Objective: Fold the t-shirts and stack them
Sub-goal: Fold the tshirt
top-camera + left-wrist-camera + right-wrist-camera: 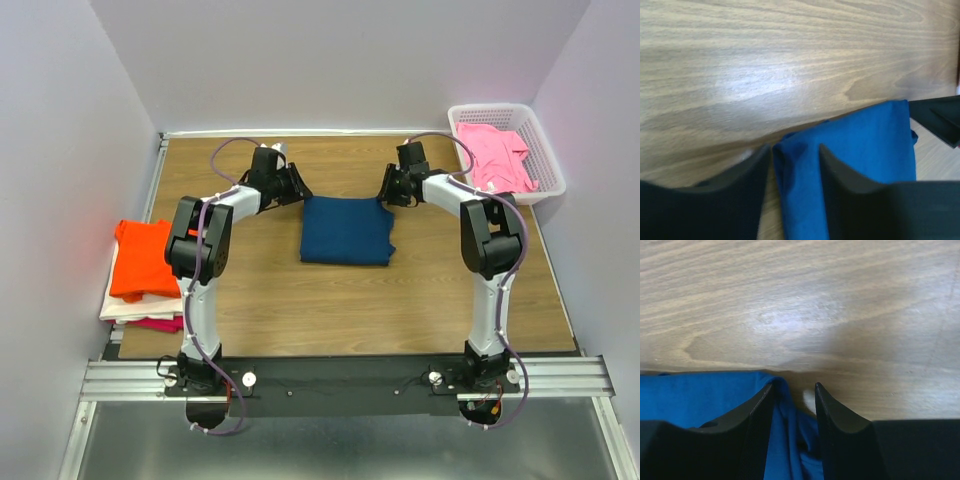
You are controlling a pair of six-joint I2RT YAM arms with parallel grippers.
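A dark navy t-shirt [345, 230] lies folded into a rectangle mid-table. My left gripper [298, 190] is at its far left corner. In the left wrist view that corner [865, 135] runs up between the jaws [794, 150], which stand narrowly open, with a sliver of table between the left finger and the cloth. My right gripper [385, 188] is at the far right corner. Its jaws [793, 386] are part open around a bunched fold of the navy cloth [695, 395]. An orange t-shirt [140, 255] tops a white [125, 305] and a magenta one [160, 323]. A pink t-shirt [495, 155] lies in the basket.
The white lattice basket [500, 108] stands at the back right corner against the wall. The folded stack sits at the table's left edge. Purple walls close in the back and both sides. The arm bases and a metal rail run along the near edge.
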